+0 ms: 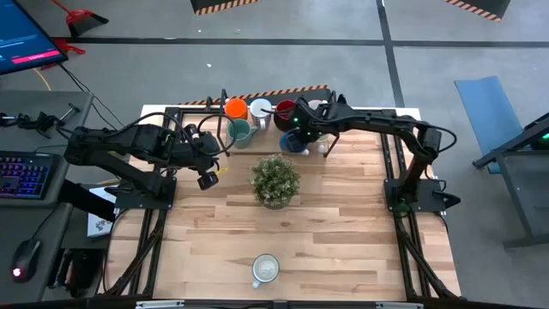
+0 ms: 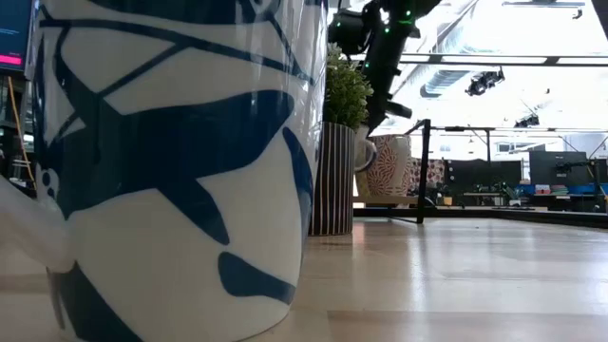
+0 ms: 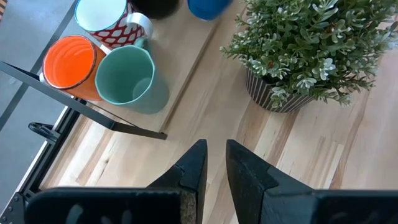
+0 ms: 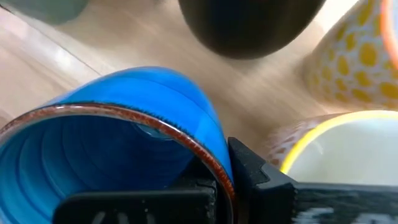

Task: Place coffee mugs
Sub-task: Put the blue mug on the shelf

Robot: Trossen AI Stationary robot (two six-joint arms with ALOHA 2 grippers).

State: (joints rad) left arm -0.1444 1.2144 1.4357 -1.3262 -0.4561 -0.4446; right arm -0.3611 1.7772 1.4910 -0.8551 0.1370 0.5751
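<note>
The right gripper [image 4: 222, 177] has its fingers closed on the rim of the blue mug [image 4: 118, 149], one finger inside the wall and one outside, a detail only the right wrist view gives. From above, that gripper [image 1: 298, 130] sits at the far edge of the table among the cluster and mostly covers the blue mug [image 1: 294, 143]. Just beyond its fingers are a dark mug [image 4: 249, 25] and a yellow-dotted mug [image 4: 351, 56]; whether the blue mug rests on the wood or is lifted is hard to tell.

The left gripper [image 3: 214, 162] hangs over bare table, fingers nearly together with a thin gap, holding nothing. Ahead of its fingers stand the teal mug [image 3: 127, 78], orange mug [image 3: 71, 62] and a red-patterned mug [image 3: 106, 15], cut off at the picture's edge, with the potted plant [image 3: 311, 50] off to one side.

A lone white mug [image 1: 265, 269] stands at the near edge; the low view shows its blue pattern [image 2: 171, 161], filling half that picture and hiding most of the table.
</note>
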